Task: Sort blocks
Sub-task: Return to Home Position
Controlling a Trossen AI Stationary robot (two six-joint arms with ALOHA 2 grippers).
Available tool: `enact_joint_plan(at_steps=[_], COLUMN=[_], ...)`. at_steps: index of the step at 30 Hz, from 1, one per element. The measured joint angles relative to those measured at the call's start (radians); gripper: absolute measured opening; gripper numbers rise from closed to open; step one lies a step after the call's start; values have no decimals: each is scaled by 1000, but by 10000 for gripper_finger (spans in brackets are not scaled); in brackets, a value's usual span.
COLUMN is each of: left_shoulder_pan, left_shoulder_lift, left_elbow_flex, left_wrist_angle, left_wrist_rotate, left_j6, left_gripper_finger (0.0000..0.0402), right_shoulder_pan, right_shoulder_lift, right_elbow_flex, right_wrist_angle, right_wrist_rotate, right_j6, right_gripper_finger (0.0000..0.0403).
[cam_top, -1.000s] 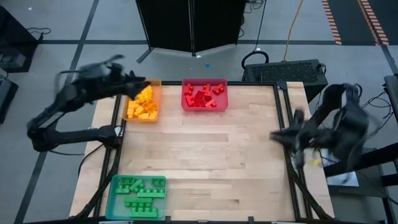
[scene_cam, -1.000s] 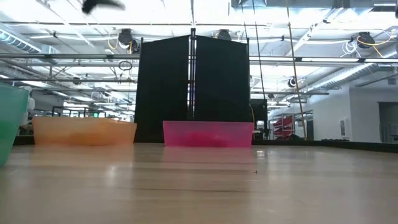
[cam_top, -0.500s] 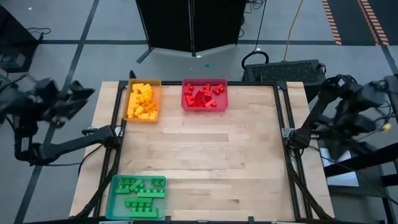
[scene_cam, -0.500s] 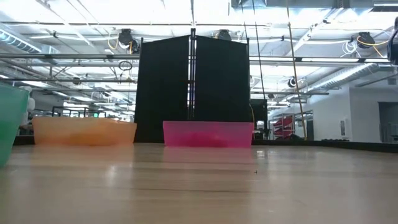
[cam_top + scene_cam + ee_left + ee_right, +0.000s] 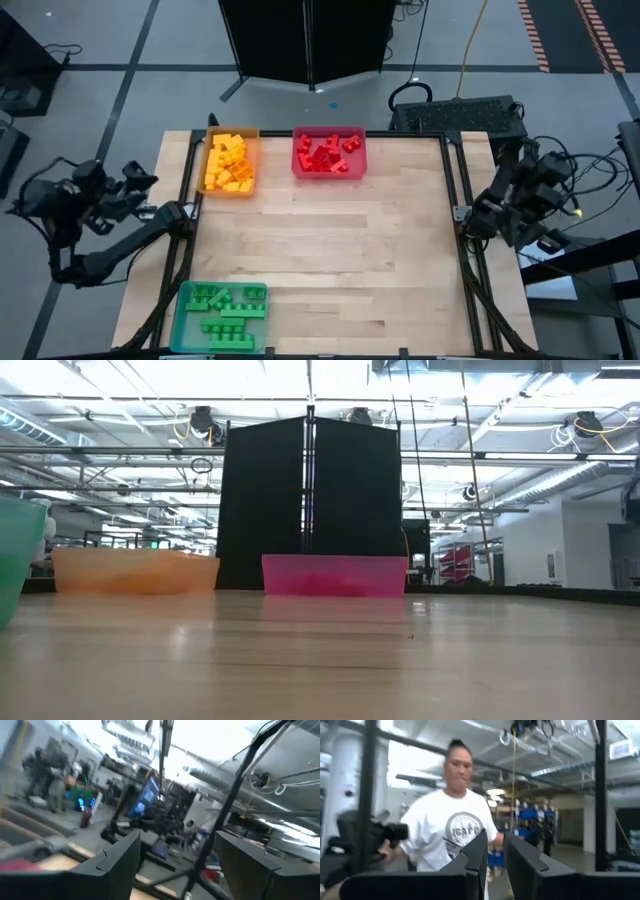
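Blocks lie sorted in three trays on the worktop: yellow-orange blocks and red blocks along its far edge, green blocks at its near left corner. Left gripper hangs off the left edge, jaws apart; right gripper off the right edge, jaws nearly closed, holding nothing.

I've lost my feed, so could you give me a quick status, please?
Left gripper open, right gripper nearly shut; both empty, off the table. Blocks sorted into trays by colour. Nothing in the way.
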Motion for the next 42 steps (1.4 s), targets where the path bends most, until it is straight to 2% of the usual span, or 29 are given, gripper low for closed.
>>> enact_joint_plan(at_steps=[2, 8, 14, 20, 26, 30, 33, 35, 38, 40, 42], left_shoulder_pan=[27, 132, 251, 417, 614, 702, 713, 713, 713, 707, 687], left_shoulder_lift=[9, -6, -6, -6, -6, -6, -6, -6, -6, -7, -7], left_elbow_flex=[-15, -87, -90, -90, -90, -108, -179, -244, -359, -438, -522], left_wrist_angle=[23, 63, 55, -61, -78, -34, 38, 72, 129, 249, 476], left_wrist_rotate=[44, 377, 455, 539, 621, 626, 620, 566, 430, 427, 460], left_j6=[-13, 82, 182, 216, 244, 425, 486, 509, 445, 383, 302], left_gripper_finger=[255, 255, 255, 255, 255, 255, 255, 255, 255, 255, 255], right_shoulder_pan=[0, 0, 0, 0, 0, 0, 0, 0, 0, 0, 0], right_shoulder_lift=[-47, -149, -147, -148, -148, -147, -147, -147, -147, -147, -147], right_elbow_flex=[-71, -250, -345, -427, -437, -438, -438, -438, -438, -438, -437], right_wrist_angle=[58, 241, 330, 404, 374, 343, 366, 373, 387, 403, 408], right_wrist_rotate=[-9, -57, -49, -46, -39, -39, -39, -39, -39, -25, -15], right_j6=[9, -56, -23, -35, -88, -81, -83, -80, -62, -47, -37], right_gripper_finger=[59, 59, 59, 59, 59, 59, 59, 59, 59, 59, 59])
